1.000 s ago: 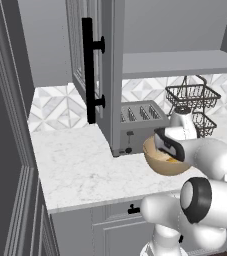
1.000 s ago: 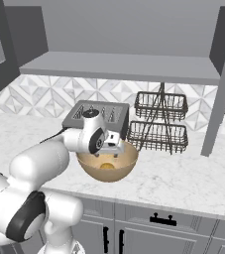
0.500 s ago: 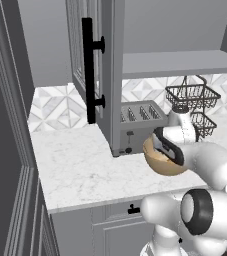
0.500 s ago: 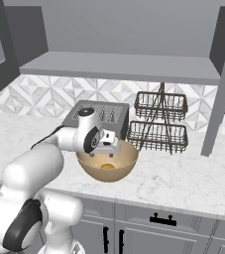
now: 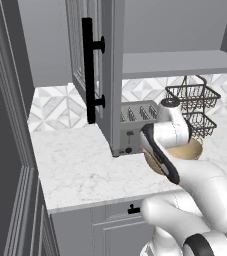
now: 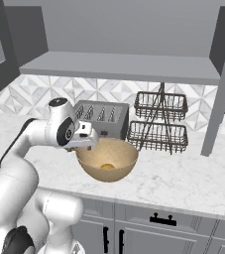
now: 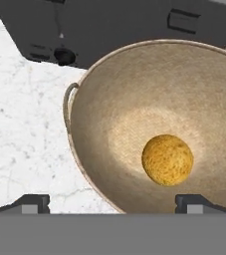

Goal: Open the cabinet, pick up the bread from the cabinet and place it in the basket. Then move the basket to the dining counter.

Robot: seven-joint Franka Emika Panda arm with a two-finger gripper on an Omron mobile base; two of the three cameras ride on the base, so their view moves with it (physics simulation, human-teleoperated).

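Bread (image 7: 167,159) sits loose at the bottom of the basket (image 7: 134,89), a bit toward 3 o'clock of its middle in the hand view; it also shows as a small orange spot low in the bowl in the right base view, so the pick-and-drop part looks done. Claw (image 6: 86,136) hangs spread as wide as it goes, gripping nothing, its tips straddling the near rim at about 6 o'clock in the hand view. My read is that this fits a release just made, or a line-up for taking the rim. Basket rests upright on the marble bench (image 5: 80,167), close in front of the toaster (image 6: 103,118), which lies at 12 o'clock of it in the hand view; whether the two touch I cannot tell. A thin loop handle sticks out of the rim at 9 o'clock. Wire rack (image 6: 159,123) stands at roughly 2 o'clock of the basket in the right base view, just beside it, so a lift probably needs to go up first to miss both. Cabinet door (image 5: 92,65) hangs swung out with its black bar handle (image 5: 88,75) facing the left base camera, left open since the shelf (image 6: 119,67) has been reached. That shelf looks bare. Next step, judged from the task: close on the rim and carry the basket to the dining counter; risk is the bowl tipping and the bread rolling out on a one-sided grip.
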